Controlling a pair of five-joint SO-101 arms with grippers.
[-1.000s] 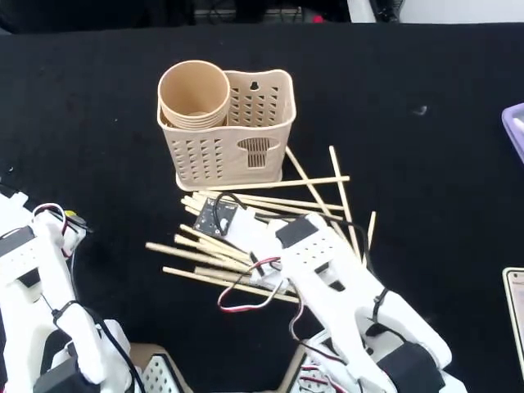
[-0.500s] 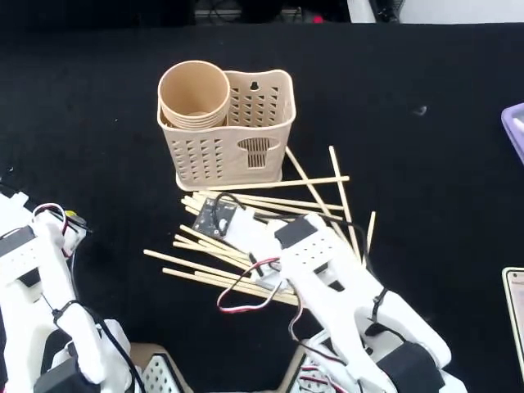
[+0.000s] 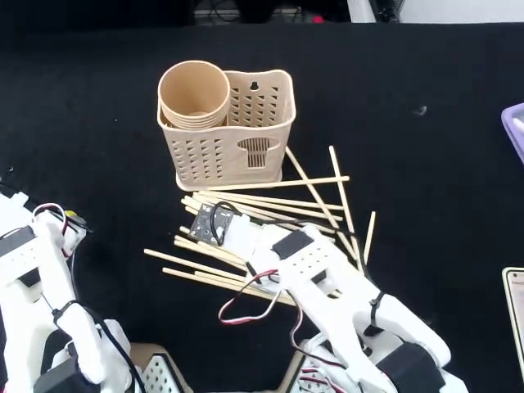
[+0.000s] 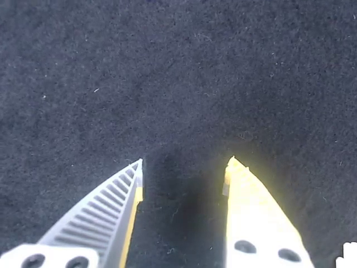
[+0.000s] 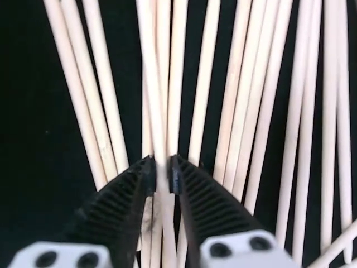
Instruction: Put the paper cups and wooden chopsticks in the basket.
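Basket (image 3: 246, 139) stands upper centre on the black table (image 3: 426, 246). Stacked paper cups (image 3: 194, 92) sit upright in its left compartment. Wooden chopsticks (image 3: 246, 203) lie scattered just below the basket, some fanned toward the left. Right arm (image 3: 327, 282) overlies the pile, lower centre. Left arm (image 3: 41, 278) at lower left, well apart.

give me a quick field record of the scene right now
cups: stacked in the basket
chopsticks: loose on the table in front of the basket
right gripper: shut on one chopstick of the pile
left gripper: open, above bare table
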